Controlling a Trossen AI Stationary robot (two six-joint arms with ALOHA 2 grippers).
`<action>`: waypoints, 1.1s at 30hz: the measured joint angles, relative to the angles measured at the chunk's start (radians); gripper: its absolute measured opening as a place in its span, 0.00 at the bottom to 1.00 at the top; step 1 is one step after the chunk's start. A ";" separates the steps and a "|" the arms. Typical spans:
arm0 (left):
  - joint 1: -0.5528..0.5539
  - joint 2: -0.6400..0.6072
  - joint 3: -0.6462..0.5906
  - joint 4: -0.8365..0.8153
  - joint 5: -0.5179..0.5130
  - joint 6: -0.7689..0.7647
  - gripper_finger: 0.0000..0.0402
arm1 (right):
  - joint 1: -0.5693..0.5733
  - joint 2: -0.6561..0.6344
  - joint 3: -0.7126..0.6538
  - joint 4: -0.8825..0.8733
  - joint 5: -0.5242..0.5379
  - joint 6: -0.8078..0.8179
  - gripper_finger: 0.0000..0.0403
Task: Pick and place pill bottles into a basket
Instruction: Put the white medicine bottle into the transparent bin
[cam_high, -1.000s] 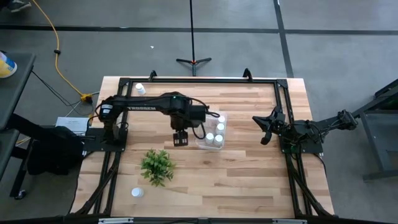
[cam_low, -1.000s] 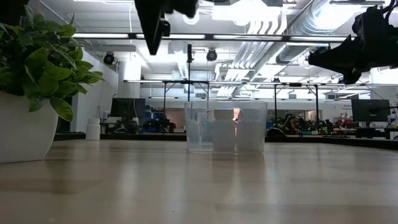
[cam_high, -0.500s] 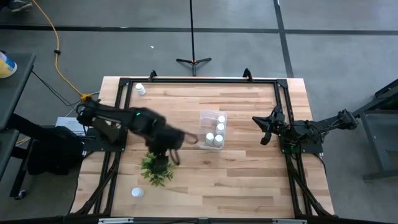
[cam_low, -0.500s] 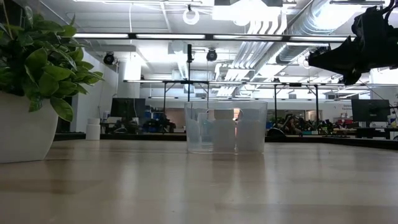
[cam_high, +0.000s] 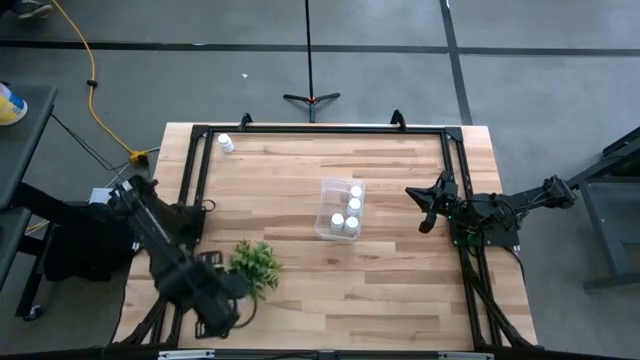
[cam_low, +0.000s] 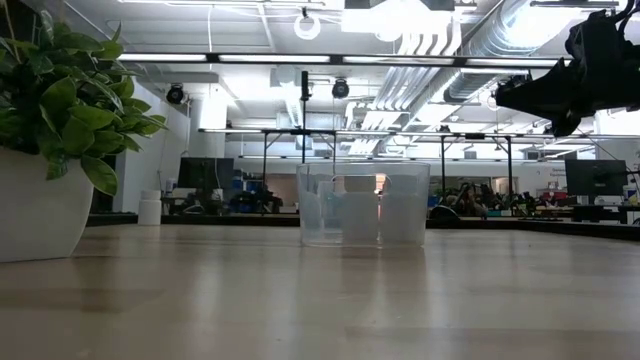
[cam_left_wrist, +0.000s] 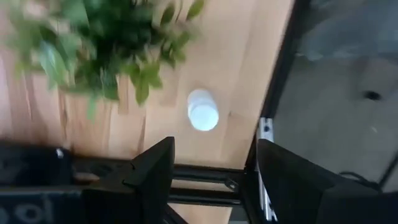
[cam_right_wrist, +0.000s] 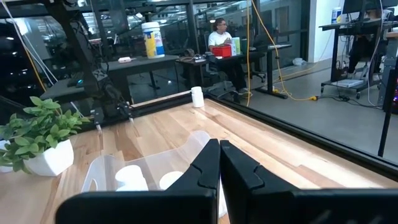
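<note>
The clear basket (cam_high: 339, 209) stands mid-table with several white pill bottles (cam_high: 351, 224) inside; it also shows in the low view (cam_low: 363, 205) and the right wrist view (cam_right_wrist: 155, 169). Another bottle (cam_high: 226, 143) stands at the far left corner. One more bottle (cam_left_wrist: 203, 112) stands by the near left edge. My left gripper (cam_left_wrist: 214, 180) is open above and short of it, at the near left corner (cam_high: 215, 320), where the arm hides this bottle from the high view. My right gripper (cam_high: 428, 208) is shut and empty, raised at the right side of the table (cam_low: 545, 95).
A small green plant in a white pot (cam_high: 255, 264) stands near the left front, right beside my left arm; it also fills the low view's left (cam_low: 50, 130). A black frame rail (cam_high: 190, 200) runs around the table top.
My left gripper has swung from beside the basket toward the table's near left corner, passing over the plant, and has left the low view. It now covers the near left bottle in the high view. The basket and its bottles have stayed put.
</note>
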 joint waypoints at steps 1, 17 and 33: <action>-0.024 0.000 -0.029 0.016 -0.010 -0.043 0.65 | 0.000 0.000 0.000 0.000 0.001 0.000 0.00; -0.129 0.000 -0.410 0.288 0.071 -0.238 0.75 | 0.000 0.000 0.000 0.000 0.002 0.004 0.00; -0.129 0.000 -0.496 0.475 0.029 -0.174 0.90 | 0.000 0.000 0.000 0.000 0.003 0.004 0.00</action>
